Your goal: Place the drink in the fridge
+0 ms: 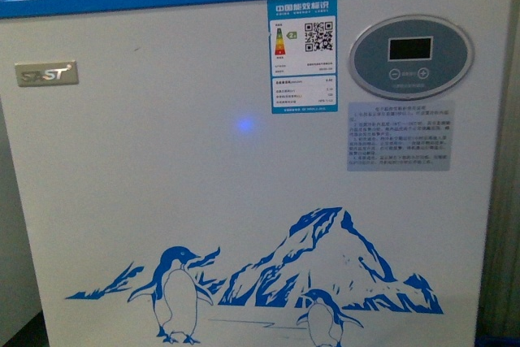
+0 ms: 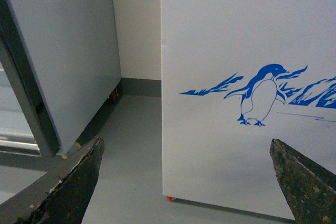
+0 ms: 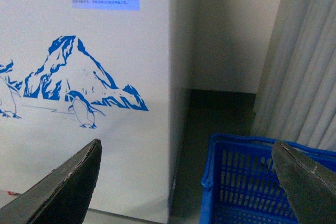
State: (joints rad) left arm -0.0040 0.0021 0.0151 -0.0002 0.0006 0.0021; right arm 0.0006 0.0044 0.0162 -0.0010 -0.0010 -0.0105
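The fridge (image 1: 162, 201) fills the front view: a white chest freezer with a blue rim, a penguin-and-mountain decal and a round grey display (image 1: 411, 57). Its front also shows in the left wrist view (image 2: 236, 35) and in the right wrist view (image 3: 105, 145). My left gripper (image 2: 186, 182) is open and empty, low in front of the fridge's left corner. My right gripper (image 3: 186, 182) is open and empty, low by the fridge's right corner. The drink is out of view. Neither arm shows in the front view.
A tall grey cabinet (image 2: 63, 51) stands left of the fridge with a floor gap (image 2: 131, 145) between. A blue plastic basket (image 3: 252, 182) sits on the floor right of the fridge, with a pale curtain (image 3: 304, 56) behind it.
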